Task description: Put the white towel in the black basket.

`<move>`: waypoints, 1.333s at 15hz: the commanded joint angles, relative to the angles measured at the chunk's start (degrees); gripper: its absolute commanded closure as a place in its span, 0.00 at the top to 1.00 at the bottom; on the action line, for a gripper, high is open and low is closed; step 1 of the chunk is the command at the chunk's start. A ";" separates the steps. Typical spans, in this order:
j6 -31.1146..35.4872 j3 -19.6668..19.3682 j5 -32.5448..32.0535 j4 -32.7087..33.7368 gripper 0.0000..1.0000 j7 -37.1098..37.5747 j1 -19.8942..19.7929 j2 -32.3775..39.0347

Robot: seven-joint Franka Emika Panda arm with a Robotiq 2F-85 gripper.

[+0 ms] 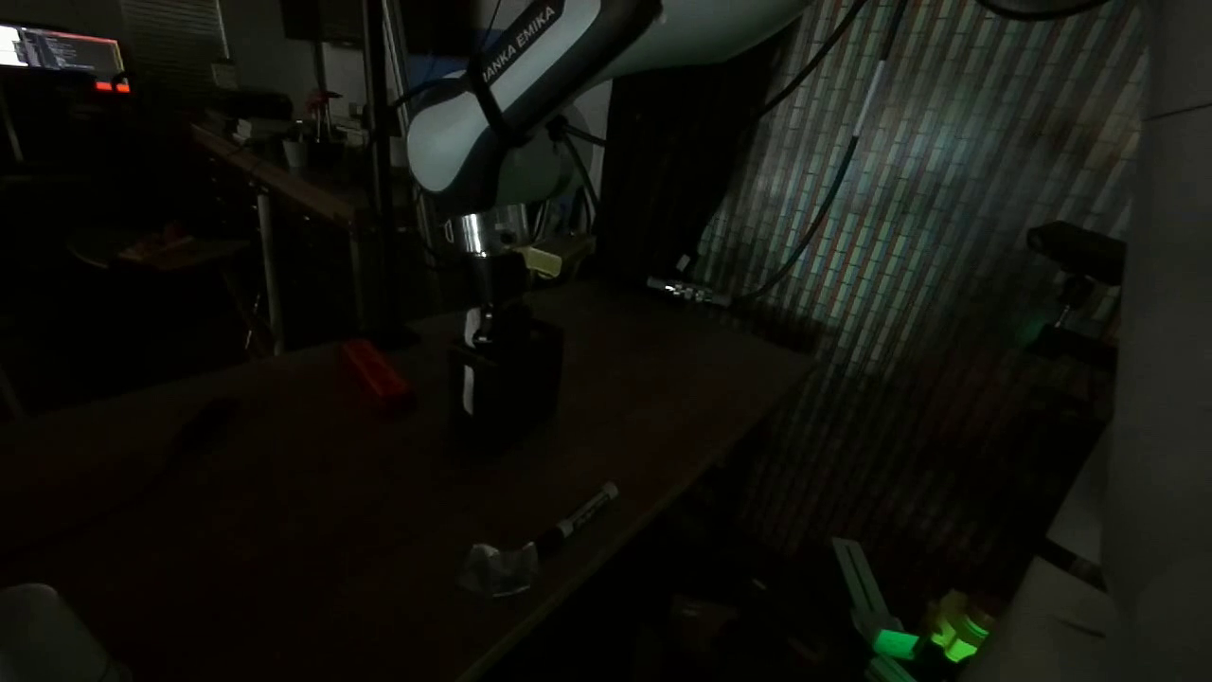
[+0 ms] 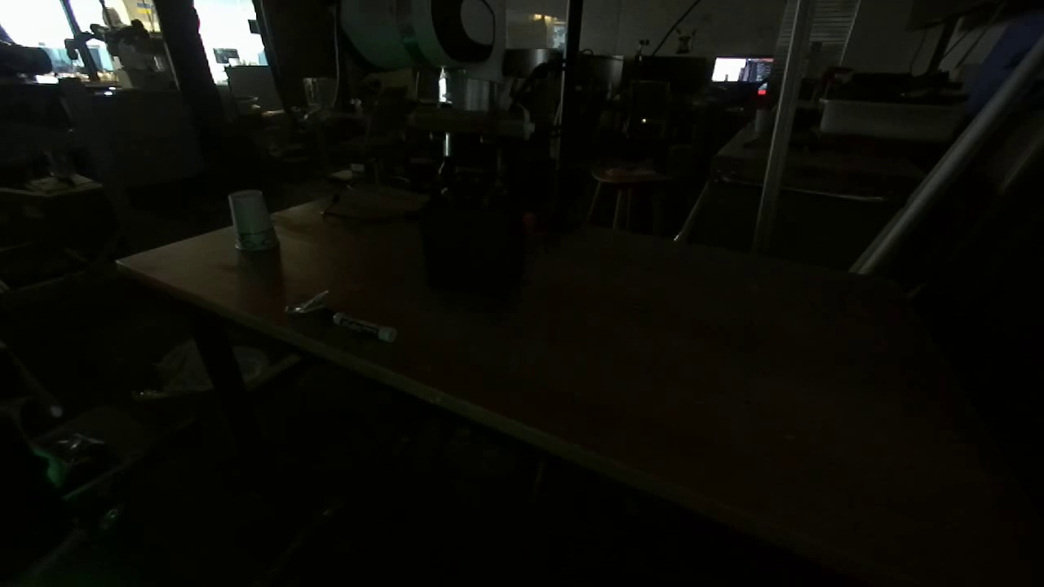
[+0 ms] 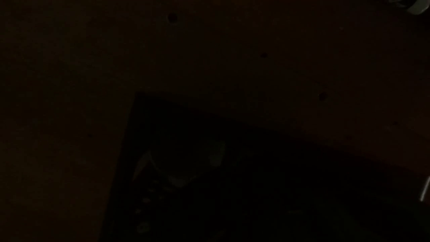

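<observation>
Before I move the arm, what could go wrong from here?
1. The claw sits low at the mouth of the black basket; a sideways move could catch a wall and drag or tip the black basket.
2. It's very dark and I can't make out the white towel, so a snagged fold might go unnoticed.
3. If the black basket slides, it might bump the red object close by.
</observation>
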 commanded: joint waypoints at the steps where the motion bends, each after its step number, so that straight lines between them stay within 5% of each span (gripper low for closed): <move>1: -0.52 0.59 1.28 -0.28 0.00 -1.39 -0.83 -0.75; 10: -1.13 -0.14 -0.95 -0.82 0.00 -1.00 -0.60 -9.47; 20: -2.79 1.59 -3.21 9.61 0.00 -1.94 2.74 -8.96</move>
